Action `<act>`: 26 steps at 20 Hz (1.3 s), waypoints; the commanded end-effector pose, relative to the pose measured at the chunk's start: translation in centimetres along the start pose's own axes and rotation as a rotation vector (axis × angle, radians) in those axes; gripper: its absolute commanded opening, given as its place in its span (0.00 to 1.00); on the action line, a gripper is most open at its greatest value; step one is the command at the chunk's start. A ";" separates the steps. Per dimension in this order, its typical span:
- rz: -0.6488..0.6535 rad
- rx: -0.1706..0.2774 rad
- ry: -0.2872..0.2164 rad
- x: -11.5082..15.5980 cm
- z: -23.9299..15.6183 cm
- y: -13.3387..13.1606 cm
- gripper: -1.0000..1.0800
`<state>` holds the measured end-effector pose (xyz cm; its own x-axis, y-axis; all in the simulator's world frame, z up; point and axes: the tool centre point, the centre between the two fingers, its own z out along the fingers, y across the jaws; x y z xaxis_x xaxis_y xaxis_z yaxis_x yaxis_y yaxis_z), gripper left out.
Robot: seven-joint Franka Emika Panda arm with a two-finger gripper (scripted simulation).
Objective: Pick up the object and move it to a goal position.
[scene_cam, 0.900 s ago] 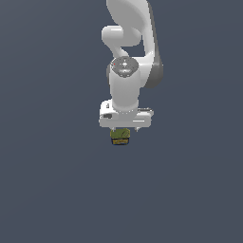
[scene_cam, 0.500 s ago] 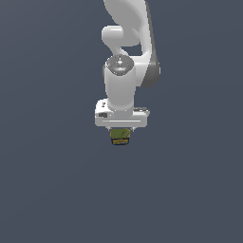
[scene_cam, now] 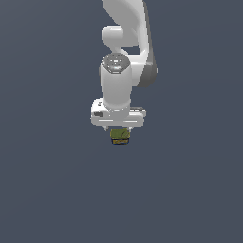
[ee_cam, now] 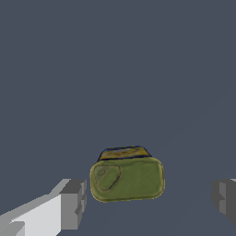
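The object (ee_cam: 126, 177) is a small squat olive-green can with a yellow band and a dark blue edge, lying on the grey floor. In the wrist view my gripper (ee_cam: 147, 197) is open and straddles it. One grey fingertip (ee_cam: 72, 203) stands a short way off one side, and the other (ee_cam: 225, 197) is farther off the opposite side. Neither pad touches the can. In the exterior view the object (scene_cam: 120, 136) shows just under the white hand (scene_cam: 118, 117), and the fingers themselves are hard to make out there.
Plain dark grey floor (scene_cam: 52, 190) spreads all around. The white arm (scene_cam: 126, 42) rises straight above the hand. No other objects or goal marker show.
The hand has shifted slightly toward the exterior view's left above the can. The can has not moved.
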<state>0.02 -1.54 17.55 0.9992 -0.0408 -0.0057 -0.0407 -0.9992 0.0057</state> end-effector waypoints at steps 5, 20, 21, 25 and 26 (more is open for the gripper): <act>0.063 0.001 -0.001 -0.1 0.3 -0.1 0.96; 0.405 0.008 -0.004 -1.0 2.1 -0.5 0.96; 0.432 0.008 -0.004 -1.0 2.2 -0.5 0.96; 0.542 0.009 -0.005 -1.3 2.7 -0.6 0.96; 0.569 0.009 -0.005 -1.4 2.9 -0.6 0.96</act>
<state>-1.25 -0.91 14.89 0.8433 -0.5373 -0.0091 -0.5373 -0.8434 0.0005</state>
